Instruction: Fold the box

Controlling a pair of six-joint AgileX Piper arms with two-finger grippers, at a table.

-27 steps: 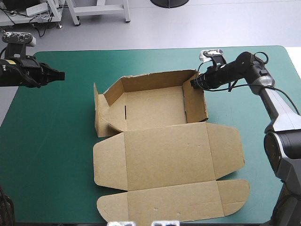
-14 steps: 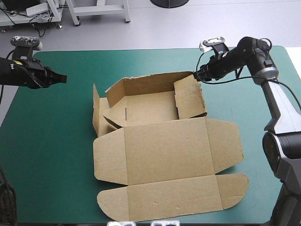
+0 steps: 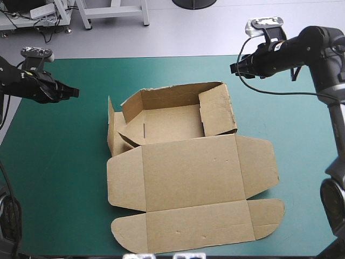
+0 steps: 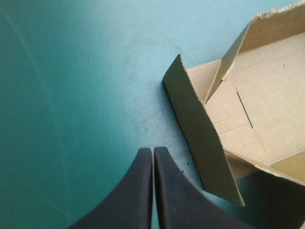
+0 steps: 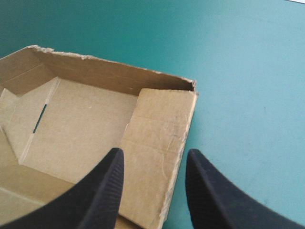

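Box [image 3: 183, 162]: brown board, mid-desk, part-formed. Far wall up. Right side wall [image 3: 218, 113] tilted inward over the tray floor. Left side flap [image 3: 110, 127] upright, with an inner flap beside it lying slanted. Lid panel [image 3: 188, 172] flat on the teal-green cover [image 3: 59, 178] toward the near edge, its side flaps and front tuck flap spread flat.
Left hand [image 4: 153, 151]: black fingers pressed together to one point, gripping nothing. Over the desk's left part, well apart from the box, aimed at the upright left flap.
Right hand [image 3: 234, 68]: fingers apart, empty, clear of the box beyond its far right corner, no contact with the board
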